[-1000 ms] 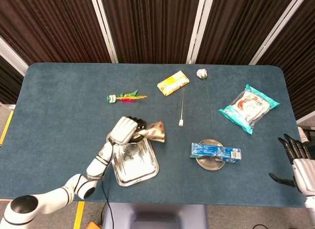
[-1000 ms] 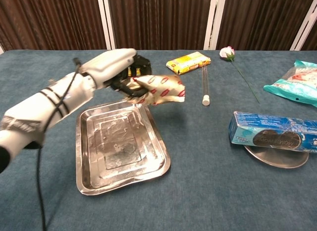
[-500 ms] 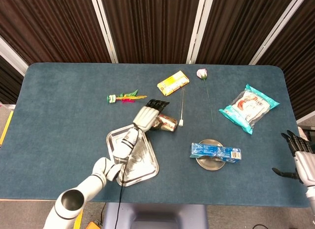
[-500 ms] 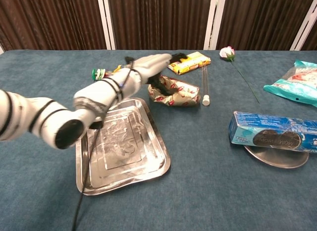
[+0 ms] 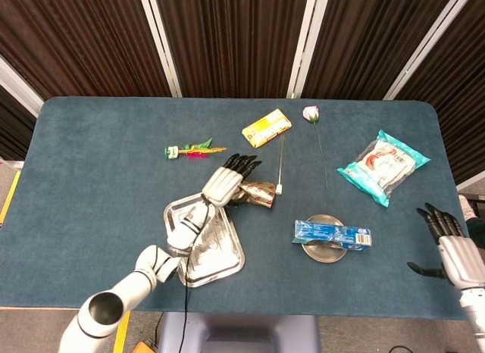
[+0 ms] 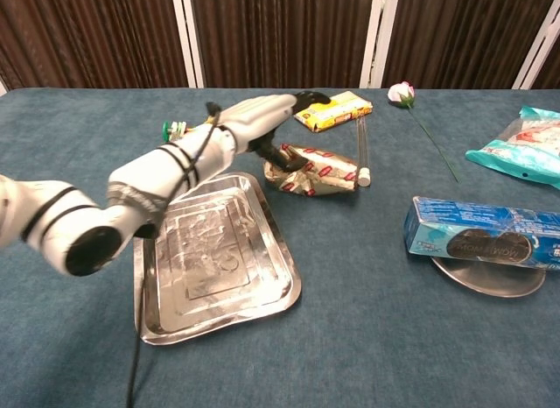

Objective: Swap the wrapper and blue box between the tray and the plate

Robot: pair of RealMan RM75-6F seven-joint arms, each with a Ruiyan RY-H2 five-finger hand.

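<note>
Blue table, head view: one tray [image 5: 227, 256] at 7 o'clock, one plate [image 5: 323, 251] at 5 o'clock bearing one blue box [image 5: 333, 233].
Wrapper [image 5: 260, 192]: one, on the cloth just off the tray's 1 o'clock corner.
Left hand [image 5: 224, 184]: over the wrapper; opened, letting go of it.
Right hand [image 5: 455, 251]: released, fingers apart.
Chest view: left hand [image 6: 262, 116] touches the wrapper [image 6: 315, 173]; tray [image 6: 175, 320] bare.
Risk: box [image 6: 481, 233] overhangs the plate [image 6: 490, 281]; a nudge may tip it.
</note>
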